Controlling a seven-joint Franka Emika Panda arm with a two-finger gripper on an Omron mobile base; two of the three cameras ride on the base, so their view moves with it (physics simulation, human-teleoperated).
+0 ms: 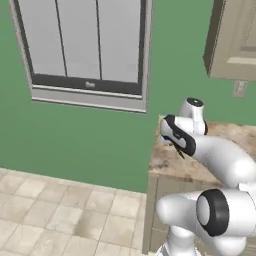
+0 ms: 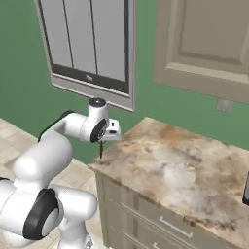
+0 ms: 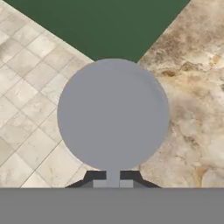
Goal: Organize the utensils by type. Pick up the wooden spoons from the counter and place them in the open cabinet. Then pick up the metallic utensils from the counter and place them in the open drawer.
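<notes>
The tool (image 3: 113, 183) is shut tight on the neck of a round grey-headed utensil (image 3: 113, 114), whose flat disc hangs straight below the hand. From the right base camera the tool (image 2: 102, 142) sits at the surface's (image 2: 175, 170) left corner, a thin dark handle (image 2: 101, 150) poking down beside the edge. Beneath the disc the marbled surface (image 3: 188, 96) meets tiled floor (image 3: 30, 87) and green wall (image 3: 100, 26) at that corner. Grey-handled drawer fronts (image 2: 165, 226) sit under the surface; a window (image 1: 82, 50) and a beige cabinet (image 2: 204, 44) hang on the wall above
</notes>
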